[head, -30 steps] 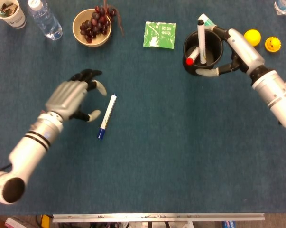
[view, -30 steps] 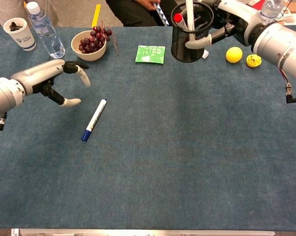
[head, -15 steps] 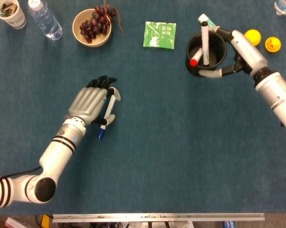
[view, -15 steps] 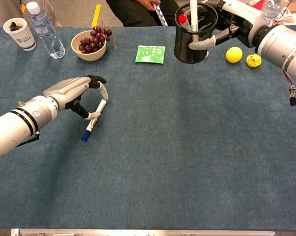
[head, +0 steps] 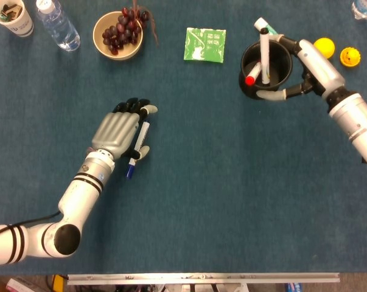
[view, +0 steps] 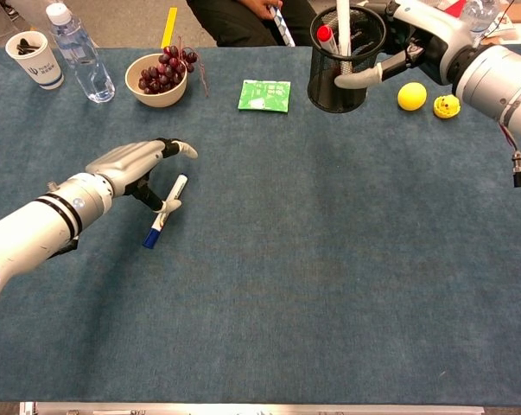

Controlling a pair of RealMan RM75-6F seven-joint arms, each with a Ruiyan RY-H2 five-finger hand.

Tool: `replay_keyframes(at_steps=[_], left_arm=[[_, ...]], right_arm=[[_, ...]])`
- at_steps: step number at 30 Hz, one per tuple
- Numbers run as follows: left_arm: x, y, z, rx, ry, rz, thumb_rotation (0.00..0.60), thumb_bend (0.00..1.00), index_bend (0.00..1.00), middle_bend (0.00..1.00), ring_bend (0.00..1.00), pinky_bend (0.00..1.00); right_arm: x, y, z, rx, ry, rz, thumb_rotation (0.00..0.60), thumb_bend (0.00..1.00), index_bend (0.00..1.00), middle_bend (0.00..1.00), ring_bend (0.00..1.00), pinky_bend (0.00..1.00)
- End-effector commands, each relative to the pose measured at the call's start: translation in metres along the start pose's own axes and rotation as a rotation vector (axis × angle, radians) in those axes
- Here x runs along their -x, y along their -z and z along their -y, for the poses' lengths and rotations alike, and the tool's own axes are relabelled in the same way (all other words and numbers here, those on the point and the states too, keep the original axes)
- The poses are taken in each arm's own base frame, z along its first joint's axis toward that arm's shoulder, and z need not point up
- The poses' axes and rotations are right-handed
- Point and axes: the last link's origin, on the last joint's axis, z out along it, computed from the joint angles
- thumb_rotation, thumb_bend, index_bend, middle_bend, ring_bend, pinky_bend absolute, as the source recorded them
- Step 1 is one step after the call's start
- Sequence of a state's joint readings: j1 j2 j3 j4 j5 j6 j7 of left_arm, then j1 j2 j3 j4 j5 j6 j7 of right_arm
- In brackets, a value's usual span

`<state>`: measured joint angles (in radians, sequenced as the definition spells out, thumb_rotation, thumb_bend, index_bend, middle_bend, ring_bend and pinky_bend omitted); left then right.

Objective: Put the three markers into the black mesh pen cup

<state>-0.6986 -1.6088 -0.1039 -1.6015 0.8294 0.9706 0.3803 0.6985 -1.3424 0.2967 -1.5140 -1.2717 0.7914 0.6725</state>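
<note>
Down on the table, blue-capped marker (head: 137,148) under the left hand (head: 117,132), fingers open over it.

Left hand (head: 118,131) hides part of blue-capped marker (head: 130,170); not gripped.

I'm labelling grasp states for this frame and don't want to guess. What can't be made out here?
- Whether the left hand touches the blue-capped marker: in the head view the hand covers part of it, and the chest view is too small to tell.
- The lower ends of the two markers in the mesh cup: hidden by its wall.
- The water bottle at the far right: cut off by the edge in both views.
</note>
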Motion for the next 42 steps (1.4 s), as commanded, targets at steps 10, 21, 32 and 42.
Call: replay_keyframes(at_steps=[10, 21, 32, 42], left_arm=[[0.007, 0.001, 0.002, -0.009, -0.022, 0.025, 0.6, 0.3, 0.15, 0.06, 0.01, 0.1], [0.009, 0.007, 0.008, 0.002, -0.083, 0.055, 0.6, 0.3, 0.13, 0.05, 0.01, 0.1], [0.005, 0.023, 0.029, -0.02, -0.157, 0.1, 0.6, 0.33, 0.08, 0.02, 0.0, 0.1], [-0.005, 0.028, 0.042, -0.024, -0.259, 0.047, 0.6, 0.33, 0.07, 0.0, 0.0, 0.1]], right_arm=[[-0.001, 0.001, 0.0, -0.001, -0.006, -0.002, 0.6, 0.36, 0.52, 0.45, 0.34, 0.29], [-0.003, 0.002, 0.0, -0.002, -0.01, -0.011, 0.6, 0.36, 0.53, 0.45, 0.34, 0.29], [-0.004, 0.003, 0.001, -0.003, -0.011, -0.016, 0.6, 0.36, 0.53, 0.45, 0.34, 0.29], [-0.003, 0.004, 0.003, -0.005, -0.009, -0.017, 0.6, 0.36, 0.53, 0.45, 0.34, 0.29]])
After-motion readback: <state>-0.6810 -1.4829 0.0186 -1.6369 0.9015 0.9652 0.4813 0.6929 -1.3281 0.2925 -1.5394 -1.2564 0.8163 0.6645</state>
